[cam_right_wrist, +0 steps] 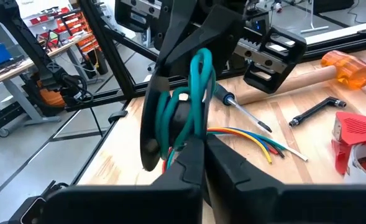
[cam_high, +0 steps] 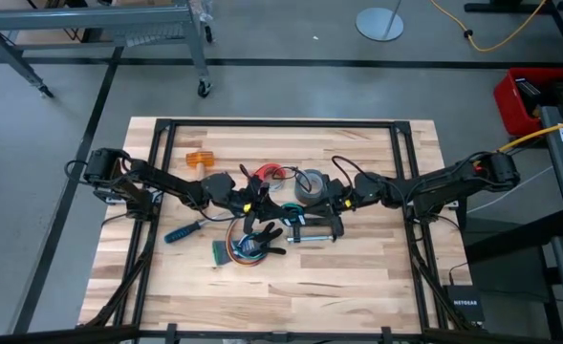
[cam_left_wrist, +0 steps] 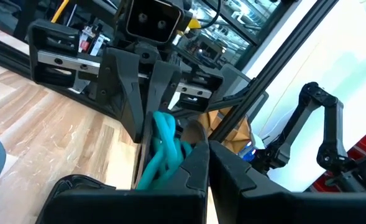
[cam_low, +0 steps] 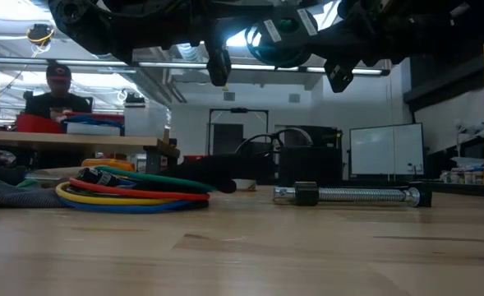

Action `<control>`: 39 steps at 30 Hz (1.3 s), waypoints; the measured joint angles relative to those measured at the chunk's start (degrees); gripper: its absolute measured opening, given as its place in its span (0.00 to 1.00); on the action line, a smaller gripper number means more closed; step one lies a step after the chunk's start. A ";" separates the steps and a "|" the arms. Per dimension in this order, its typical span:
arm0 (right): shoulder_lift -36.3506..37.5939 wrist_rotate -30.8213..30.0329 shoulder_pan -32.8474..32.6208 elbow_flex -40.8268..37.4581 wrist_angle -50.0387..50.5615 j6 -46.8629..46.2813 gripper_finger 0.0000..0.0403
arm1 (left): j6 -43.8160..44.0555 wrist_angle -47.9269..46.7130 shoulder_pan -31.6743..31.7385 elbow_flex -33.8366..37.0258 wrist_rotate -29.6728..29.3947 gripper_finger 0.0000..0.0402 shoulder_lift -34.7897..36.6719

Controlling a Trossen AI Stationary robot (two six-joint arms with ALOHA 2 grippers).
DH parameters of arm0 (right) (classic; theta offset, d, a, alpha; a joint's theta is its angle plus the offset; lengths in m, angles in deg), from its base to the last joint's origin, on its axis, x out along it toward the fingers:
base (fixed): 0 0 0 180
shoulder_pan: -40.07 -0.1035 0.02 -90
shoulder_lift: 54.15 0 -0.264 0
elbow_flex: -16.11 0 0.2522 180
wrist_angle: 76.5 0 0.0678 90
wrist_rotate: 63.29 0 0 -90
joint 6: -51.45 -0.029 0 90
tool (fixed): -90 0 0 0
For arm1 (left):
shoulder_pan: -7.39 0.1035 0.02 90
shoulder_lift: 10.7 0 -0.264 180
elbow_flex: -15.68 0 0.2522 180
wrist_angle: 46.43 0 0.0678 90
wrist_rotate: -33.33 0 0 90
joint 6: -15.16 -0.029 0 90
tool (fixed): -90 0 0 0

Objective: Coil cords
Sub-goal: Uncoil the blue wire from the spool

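Observation:
A teal cord [cam_high: 287, 209], wound into loops, hangs between my two grippers above the table's middle. My left gripper [cam_high: 259, 199] reaches in from the left and is shut on it. My right gripper [cam_high: 298, 206] reaches in from the right and is shut on the same loops. Below them a looped multicoloured bundle [cam_high: 246, 248] of yellow, orange, blue and green wires lies flat on the wood [cam_low: 135, 193]. Its loose ends [cam_right_wrist: 257, 140] show in the right wrist view. A small red piece with a thin cord [cam_high: 269, 173] lies just beyond the grippers. My left gripper pinches several strands of the teal cord's loops [cam_left_wrist: 163, 158] between its two fingers. It comes in level from the table's left. The cord is clear of the table. My right gripper is shut on the near part of the same loops [cam_right_wrist: 186, 127], level from the table's right. The coil [cam_right_wrist: 201, 68] stands upright before its fingers, lifted clear, its far part between the left gripper's fingers.
A grey tape roll [cam_high: 310, 186] sits under the right arm, and a screw clamp [cam_high: 314, 234] lies near the bundle [cam_low: 348, 195]. A blue-handled screwdriver [cam_high: 181, 232] and an orange piece [cam_high: 198, 159] lie left. A black frame [cam_high: 281, 125] rings the table. A person [cam_low: 57, 90] sits behind.

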 joint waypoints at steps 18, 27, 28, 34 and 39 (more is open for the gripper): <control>-0.02 -11.33 -0.04 0.00 -0.50 0.01 0.01 | -10.19 20.29 4.53 0.00 -1.61 0.22 -0.02; -0.02 -21.32 0.00 -0.02 -11.90 0.19 0.00 | -23.78 16.65 3.68 0.26 -1.17 0.20 -0.04; -0.01 -22.07 0.00 -0.02 -13.30 0.32 0.00 | -24.89 16.31 3.37 0.26 -1.17 0.18 -0.03; 1.21 -29.45 0.02 -0.02 -14.96 0.45 0.00 | -32.84 14.57 1.26 0.28 -1.23 0.13 -0.01; 3.30 -30.67 0.02 -0.02 -14.71 0.44 0.00 | -37.64 10.25 -0.68 0.28 -1.94 0.12 0.00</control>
